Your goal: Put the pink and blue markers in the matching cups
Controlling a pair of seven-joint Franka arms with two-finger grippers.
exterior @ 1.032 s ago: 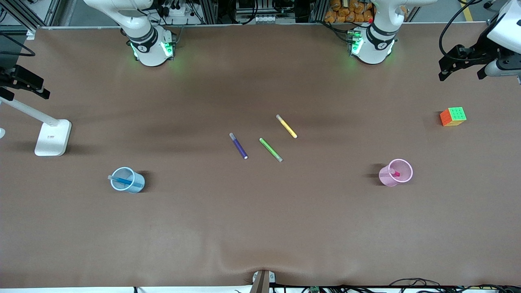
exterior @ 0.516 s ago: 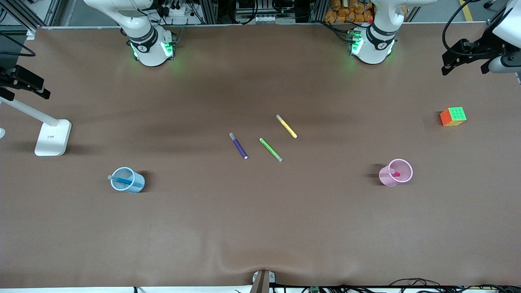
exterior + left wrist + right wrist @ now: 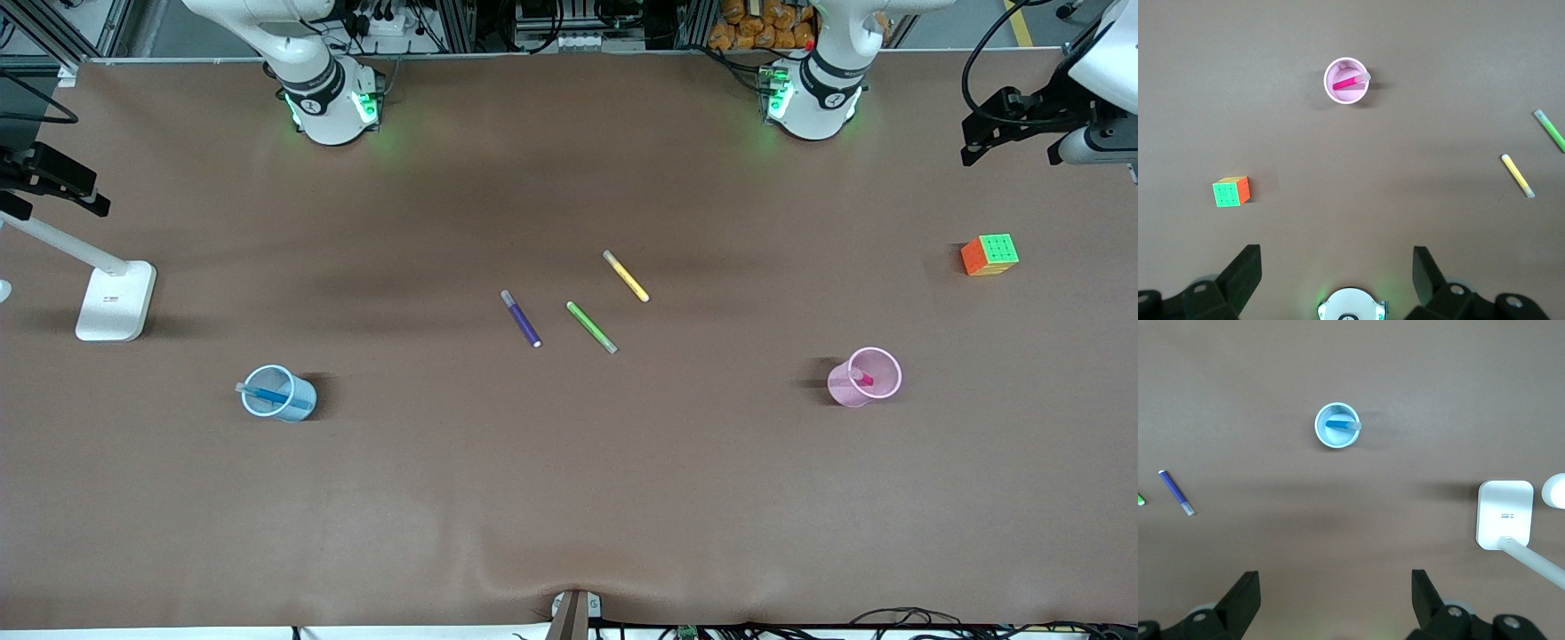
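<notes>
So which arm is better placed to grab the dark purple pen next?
The right, probably. The dark purple pen lies slightly toward the right arm's end and shows in the right wrist view. Both the right gripper and left gripper are open and empty, high above the table.

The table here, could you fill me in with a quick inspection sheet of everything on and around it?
Surface: brown table, slightly rippled at the edge nearest the front camera.
Job's things: blue marker leans in the blue cup; pink marker leans in the pink cup.
Clutter: purple pen, green pen and yellow pen lie mid-table; puzzle cube toward the left arm's end; white lamp base toward the right arm's end.
Grippers: left gripper high over the table, fingers open, empty; right gripper likewise, open and empty.
Cables: black cables by the left arm.
Surroundings: racks and wiring along the robots' edge.
</notes>
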